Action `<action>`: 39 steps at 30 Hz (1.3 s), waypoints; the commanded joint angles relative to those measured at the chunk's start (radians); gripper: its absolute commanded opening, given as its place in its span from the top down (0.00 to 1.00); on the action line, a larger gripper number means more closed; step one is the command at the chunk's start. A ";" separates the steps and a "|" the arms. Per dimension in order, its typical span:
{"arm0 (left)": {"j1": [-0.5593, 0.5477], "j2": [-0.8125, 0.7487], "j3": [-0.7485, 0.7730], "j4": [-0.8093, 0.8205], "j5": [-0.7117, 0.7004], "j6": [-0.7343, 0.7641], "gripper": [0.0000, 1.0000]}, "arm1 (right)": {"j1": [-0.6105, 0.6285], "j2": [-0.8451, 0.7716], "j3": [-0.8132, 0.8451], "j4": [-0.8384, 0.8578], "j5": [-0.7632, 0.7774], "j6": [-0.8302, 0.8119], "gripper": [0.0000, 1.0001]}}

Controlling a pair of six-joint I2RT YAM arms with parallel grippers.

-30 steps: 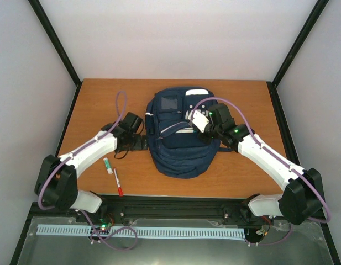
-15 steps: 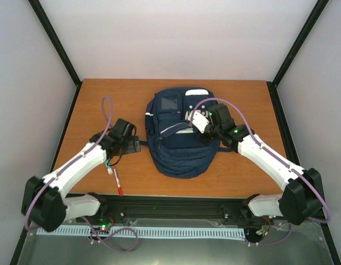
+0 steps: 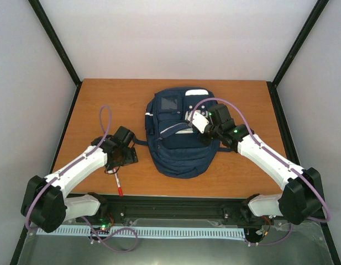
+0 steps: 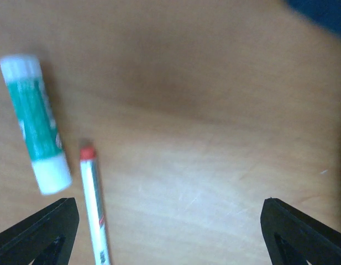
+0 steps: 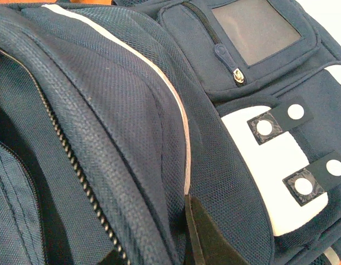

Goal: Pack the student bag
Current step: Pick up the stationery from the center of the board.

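Left gripper [image 4: 166,215] open wide over table [image 3: 104,105], beside glue stick [image 4: 35,121] and red-tipped pen [image 4: 93,204], left of student bag [image 3: 178,152]. Right gripper [image 5: 151,251] closed, pinching bag's zipper edge.

Bag [image 5: 120,110]: navy mesh cloth, matt, coarse weave; white patch [image 5: 269,165] smooth, faintly glossy; pocket window [image 5: 256,30] glossy plastic; zip pull [image 5: 237,76] shiny metal.
Table [image 4: 214,138]: wood grain, smooth, low sheen.
Glue stick [image 4: 35,121], pen [image 4: 93,199]: smooth plastic, slightly glossy.
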 commanded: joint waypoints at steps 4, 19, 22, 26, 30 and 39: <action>0.000 -0.025 -0.070 -0.118 0.108 -0.112 0.08 | 0.005 0.000 0.006 0.046 -0.067 0.007 0.93; 0.000 0.014 -0.196 -0.002 0.207 -0.200 0.20 | 0.005 0.006 -0.001 0.046 -0.075 -0.002 0.93; 0.000 0.028 -0.197 0.015 0.198 -0.193 0.26 | 0.005 0.006 -0.002 0.045 -0.074 -0.003 0.93; 0.000 0.054 -0.189 0.034 0.186 -0.176 0.36 | 0.005 0.006 -0.001 0.045 -0.071 -0.004 0.93; 0.000 0.072 -0.184 0.056 0.184 -0.163 0.44 | 0.005 0.005 -0.004 0.043 -0.069 -0.003 0.93; 0.000 0.098 -0.197 0.100 0.200 -0.141 0.57 | 0.005 0.014 -0.003 0.044 -0.072 -0.003 0.93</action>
